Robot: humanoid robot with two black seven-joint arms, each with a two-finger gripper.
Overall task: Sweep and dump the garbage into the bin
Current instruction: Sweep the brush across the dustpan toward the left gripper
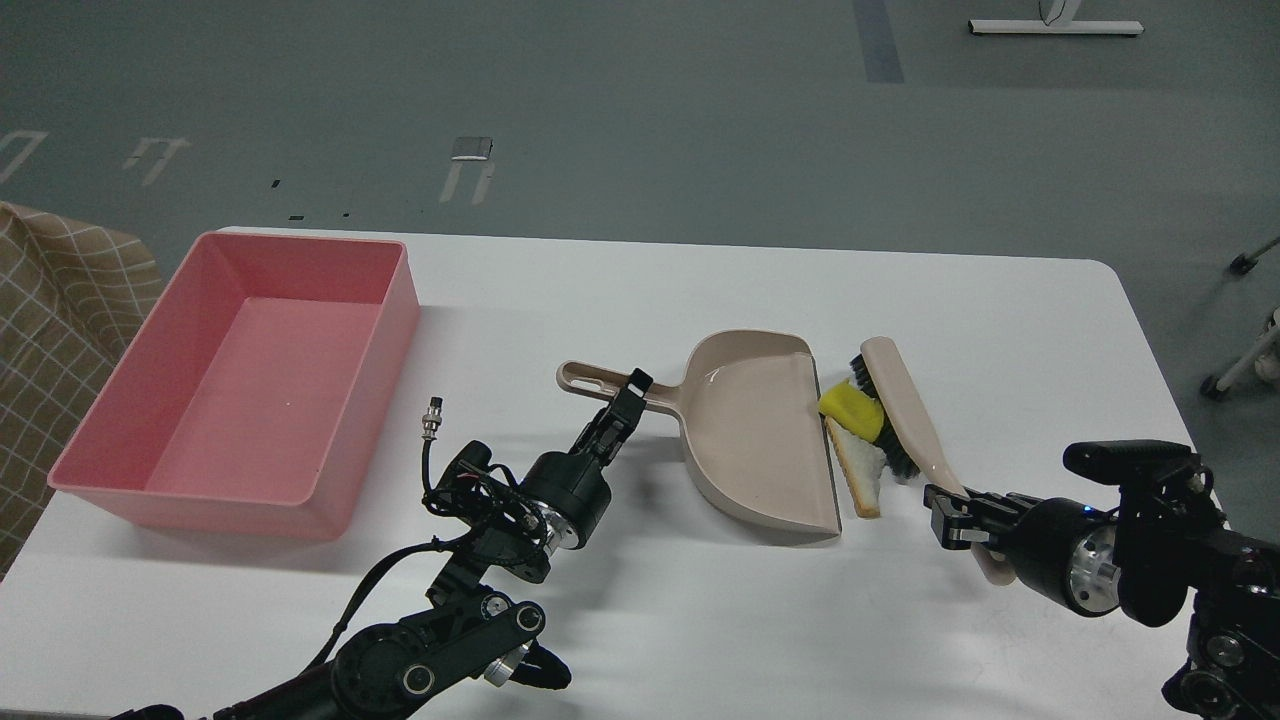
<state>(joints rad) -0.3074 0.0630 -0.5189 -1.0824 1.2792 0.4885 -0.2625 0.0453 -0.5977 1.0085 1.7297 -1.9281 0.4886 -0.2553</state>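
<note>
The yellow spongy chunk and the triangular white bread slice lie on the white table at the open right edge of the beige dustpan. My right gripper is shut on the handle of a beige brush, whose dark bristles press against both pieces from the right. My left gripper is shut on the dustpan's handle. The pink bin stands empty at the far left of the table.
The white table has its right edge close to my right arm. A checkered beige cloth hangs at the far left beside the bin. Wheeled chair legs stand on the grey floor to the right.
</note>
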